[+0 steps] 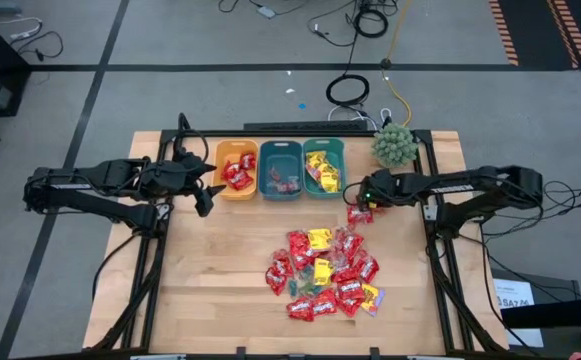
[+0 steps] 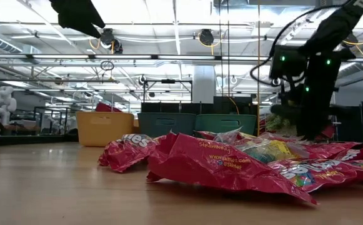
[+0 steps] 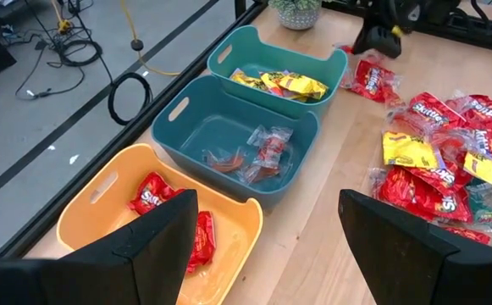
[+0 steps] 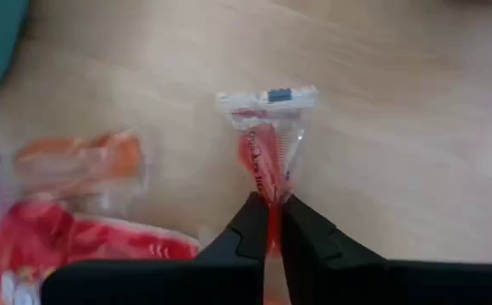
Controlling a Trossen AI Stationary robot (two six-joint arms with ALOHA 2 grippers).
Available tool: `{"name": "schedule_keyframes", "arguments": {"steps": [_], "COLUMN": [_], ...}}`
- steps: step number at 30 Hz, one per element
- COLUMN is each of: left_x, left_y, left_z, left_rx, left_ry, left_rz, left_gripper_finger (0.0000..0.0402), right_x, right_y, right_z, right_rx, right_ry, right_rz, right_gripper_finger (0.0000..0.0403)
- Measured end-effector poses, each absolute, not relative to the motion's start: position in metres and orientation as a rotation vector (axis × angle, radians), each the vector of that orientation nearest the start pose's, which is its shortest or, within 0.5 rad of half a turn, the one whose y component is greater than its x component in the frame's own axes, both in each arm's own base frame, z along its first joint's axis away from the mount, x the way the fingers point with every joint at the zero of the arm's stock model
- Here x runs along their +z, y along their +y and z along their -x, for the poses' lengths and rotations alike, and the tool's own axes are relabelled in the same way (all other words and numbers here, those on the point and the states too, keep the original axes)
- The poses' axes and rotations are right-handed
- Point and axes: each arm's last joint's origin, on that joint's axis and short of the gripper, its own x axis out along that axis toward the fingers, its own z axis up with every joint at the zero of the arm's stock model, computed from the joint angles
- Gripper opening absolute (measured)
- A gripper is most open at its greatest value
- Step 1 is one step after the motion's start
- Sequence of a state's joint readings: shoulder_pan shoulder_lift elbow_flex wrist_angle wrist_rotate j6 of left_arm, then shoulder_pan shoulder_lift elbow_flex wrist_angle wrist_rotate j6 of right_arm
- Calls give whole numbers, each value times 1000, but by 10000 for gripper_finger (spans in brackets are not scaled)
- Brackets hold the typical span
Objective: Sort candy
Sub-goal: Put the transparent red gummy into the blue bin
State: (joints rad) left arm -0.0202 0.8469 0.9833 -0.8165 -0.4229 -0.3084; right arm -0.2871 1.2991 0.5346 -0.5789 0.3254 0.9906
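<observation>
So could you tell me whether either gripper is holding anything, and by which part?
The right gripper pinches a small clear sweet with red filling by one end of its wrapper. The left gripper is open and holds nothing.

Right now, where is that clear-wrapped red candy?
The clear-wrapped red candy lies on the table's right side, pinched in the right gripper, just right of the teal bin holding yellow packets.

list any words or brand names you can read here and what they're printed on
"Skittles" on a red packet in the pile on the table, in the left wrist view.
"Skittles", partly seen, on the red packet in the orange bin.
Small print on the front red packet in the low view: too small to read.
Yellow packets in the teal bin: print too blurred.
Clear red-filled packet pinched in the right claw: dark mark, unreadable.
</observation>
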Motion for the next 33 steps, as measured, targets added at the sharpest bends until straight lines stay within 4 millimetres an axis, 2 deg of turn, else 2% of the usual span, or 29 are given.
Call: {"name": "schedule_keyframes", "arguments": {"steps": [6,10,16,20,22,27,30,33], "left_x": [335,335,335,335,335,335,335,335], "left_y": [9,9,9,9,9,9,9,9], "left_z": [-153,-153,-153,-153,-153,-153,-153,-153], "left_rx": [484,485,480,462,459,459,460,461], "left_ry": [601,601,604,618,620,620,619,619], "left_rz": [142,142,127,70,61,62,66,66], "left_gripper_finger": [297,297,297,297,297,297,297,297], "right_x": [188,230,300,338,349,351,336,308], "right_y": [-60,-56,-55,-58,-62,-80,-94,-109], "right_z": [-173,-186,-228,-271,-297,-364,-397,-421], "right_rx": [-1159,-1024,-913,-871,-845,-763,-739,-712], "right_ry": [926,798,476,402,415,492,557,642], "right_rz": [-801,-744,-686,-568,-508,-411,-392,-387], "right_gripper_finger": [15,4,3,2,2,2,4,10]}}
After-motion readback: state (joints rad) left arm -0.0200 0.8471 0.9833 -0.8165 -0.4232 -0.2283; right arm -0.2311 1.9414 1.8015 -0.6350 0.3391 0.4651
